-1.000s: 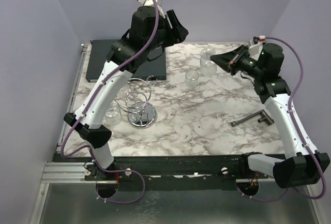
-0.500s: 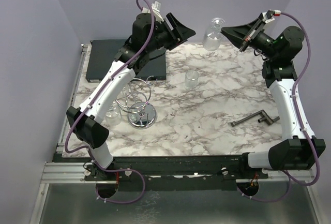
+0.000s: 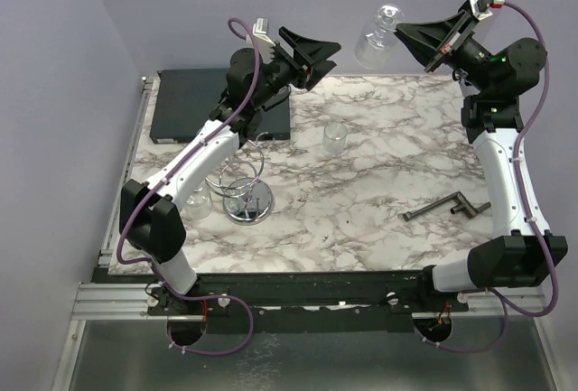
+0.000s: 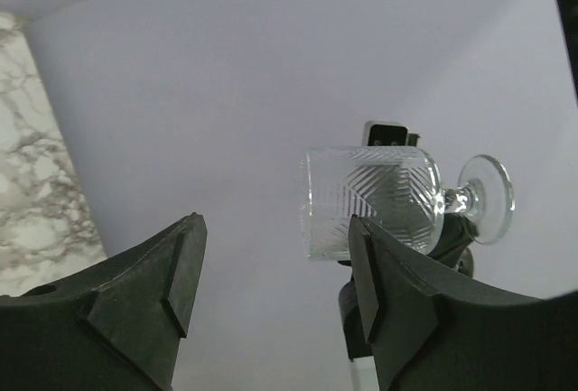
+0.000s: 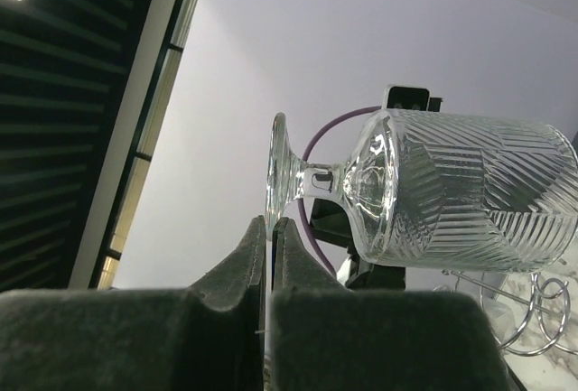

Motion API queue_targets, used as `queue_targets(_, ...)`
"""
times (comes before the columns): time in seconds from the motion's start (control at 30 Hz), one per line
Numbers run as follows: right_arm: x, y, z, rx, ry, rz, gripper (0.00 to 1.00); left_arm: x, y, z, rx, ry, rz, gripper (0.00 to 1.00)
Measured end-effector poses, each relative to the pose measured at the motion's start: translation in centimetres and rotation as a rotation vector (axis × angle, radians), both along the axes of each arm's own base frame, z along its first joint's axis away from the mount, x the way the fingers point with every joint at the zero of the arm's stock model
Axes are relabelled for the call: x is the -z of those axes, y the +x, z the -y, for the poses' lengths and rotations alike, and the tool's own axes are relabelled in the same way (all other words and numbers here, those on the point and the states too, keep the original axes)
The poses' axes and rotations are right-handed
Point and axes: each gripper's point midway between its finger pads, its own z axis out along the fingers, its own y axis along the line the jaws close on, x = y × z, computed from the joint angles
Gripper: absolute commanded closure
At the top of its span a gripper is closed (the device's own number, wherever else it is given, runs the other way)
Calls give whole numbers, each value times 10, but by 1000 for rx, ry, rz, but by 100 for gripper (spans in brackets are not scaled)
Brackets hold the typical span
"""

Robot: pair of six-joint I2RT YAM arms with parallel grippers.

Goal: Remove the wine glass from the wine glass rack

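Note:
The cut-pattern wine glass [image 3: 375, 37] hangs in the air upside down, well above the far edge of the table. My right gripper [image 3: 404, 36] is shut on the rim of its round foot; the right wrist view shows the pads [image 5: 255, 256] pinching the foot, with the bowl [image 5: 461, 192] pointing away. My left gripper [image 3: 322, 55] is open and empty, raised and facing the glass from the left, apart from it. In the left wrist view the glass [image 4: 370, 201] lies just beyond the right finger [image 4: 388, 292]. The chrome wine glass rack [image 3: 240, 183] stands at the near left of the table.
A small tumbler [image 3: 335, 138] stands mid-table. Another glass [image 3: 196, 201] sits at the rack's left side. A dark grey T-shaped bar [image 3: 447, 207] lies at the right. A black flat box [image 3: 185, 102] lies at the back left. Lilac walls close in behind and on both sides.
My right gripper has lifted the wine glass from near the table up into the air and kept it upside down. My left gripper has swung right and levelled towards the glass.

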Motion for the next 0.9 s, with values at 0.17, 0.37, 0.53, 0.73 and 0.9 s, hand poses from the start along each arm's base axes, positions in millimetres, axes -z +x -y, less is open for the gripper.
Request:
queue_targets(0.17,-8,1,0,-13,24,6,99,-22,-7,-1,30,-111,43,29)
queue_targets(0.37,-11,1,0,-28,47,2,100,-50,-20,-2,76,-208,105,29)
queue_targets(0.53,-14,0,1,-38,63,5,99,-50,-23,8,115,-233,109,29)
queue_targets(0.73,-19,-2,1,-47,76,7,99,-38,-23,23,144,-229,81,29)
queue_targets(0.9,-21,-4,1,-52,83,11,99,-44,-28,33,172,-248,96,29)
